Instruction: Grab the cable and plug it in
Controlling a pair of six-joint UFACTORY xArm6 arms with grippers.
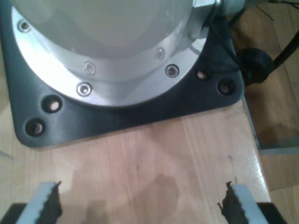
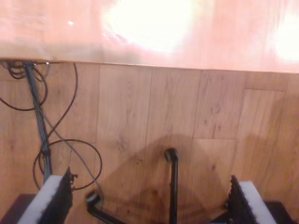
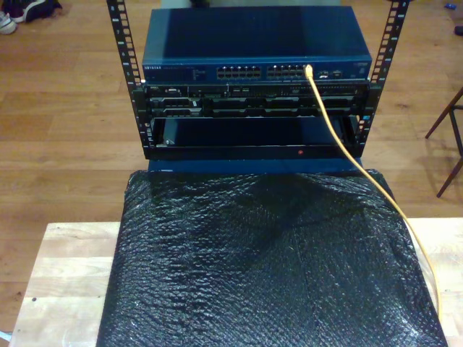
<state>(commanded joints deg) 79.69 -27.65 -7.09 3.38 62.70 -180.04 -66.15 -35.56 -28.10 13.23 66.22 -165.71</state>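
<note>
Wood, metal and crinkled plastic

The bench (image 3: 61, 267) is pale glossy wood under a black, bubbly-textured plastic sheet (image 3: 268, 267); the switch (image 3: 253, 43) has a matt blue metal case, and the cable (image 3: 340, 137) a smooth yellow-orange jacket.

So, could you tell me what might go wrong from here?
The cable already runs into a port on the blue switch and trails slack over the black sheet, so an arm could snag it. Both my first gripper and my second gripper are open and empty.
</note>
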